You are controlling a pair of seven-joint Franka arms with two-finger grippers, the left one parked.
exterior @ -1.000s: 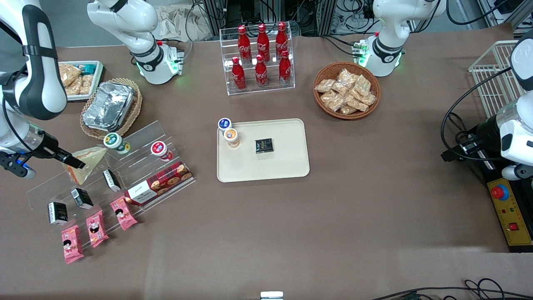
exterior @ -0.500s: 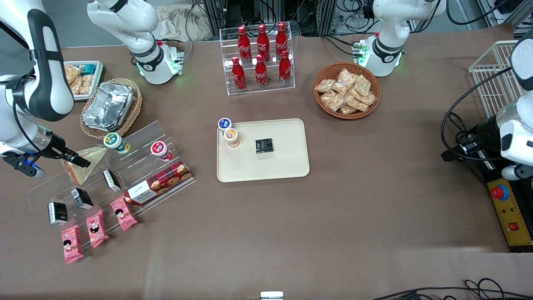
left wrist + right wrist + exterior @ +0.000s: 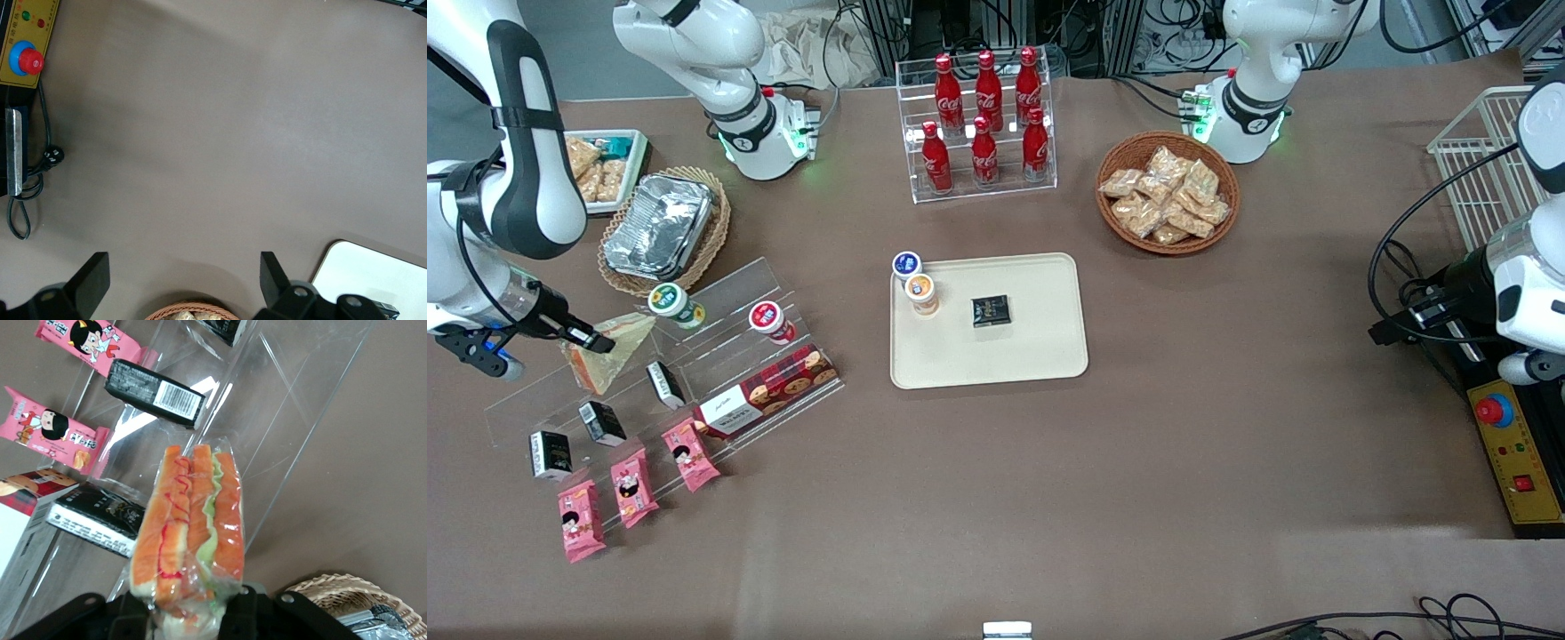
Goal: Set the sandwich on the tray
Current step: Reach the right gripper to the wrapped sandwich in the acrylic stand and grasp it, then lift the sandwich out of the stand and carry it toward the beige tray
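The sandwich [image 3: 609, 354], a triangular wedge in clear wrap, is on the top step of the clear acrylic stand [image 3: 720, 293] toward the working arm's end of the table. My right gripper [image 3: 594, 341] is shut on it. In the right wrist view the sandwich [image 3: 190, 527] stands between the black fingers [image 3: 250, 610] with its orange, red and green filling edge toward the camera, and the gripper [image 3: 193, 610] holds its base. The cream tray [image 3: 1040, 351] lies in the middle of the table, well apart; its corner also shows in the left wrist view [image 3: 373, 273].
On the tray are an orange-lidded cup [image 3: 919, 289] and a black packet [image 3: 991, 310]; a blue-lidded cup [image 3: 906, 263] is at its corner. The stand holds two cups [image 3: 676, 304], black boxes [image 3: 601, 422], a cookie box [image 3: 765, 391] and pink packets [image 3: 633, 486]. A foil container [image 3: 658, 224] is nearby.
The right arm has shifted a little toward the middle of the table and the gripper has turned slightly. The sandwich has stayed between the fingers and has hardly moved.
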